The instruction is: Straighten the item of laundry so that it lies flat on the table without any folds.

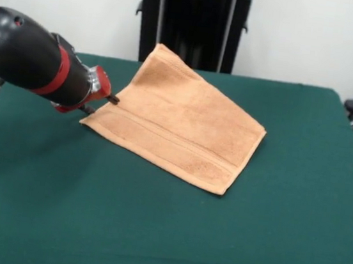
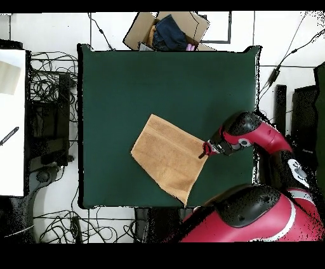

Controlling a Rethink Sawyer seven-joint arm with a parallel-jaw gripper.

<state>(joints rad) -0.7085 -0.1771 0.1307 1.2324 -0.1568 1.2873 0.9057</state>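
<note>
Towel (image 1: 177,122) lies spread on the green table (image 1: 151,232), tilted like a diamond, while the gripper (image 1: 106,101) touches its side edge, fingers apart.

Black rounded arm (image 1: 19,48) w/ red ring; red wrist, dark pincer (image 1: 112,99), fingers apart.

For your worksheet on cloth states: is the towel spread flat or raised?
Partly raised. The hand towel slopes up at its far corner, while its near banded hem lies on the green table.
</note>
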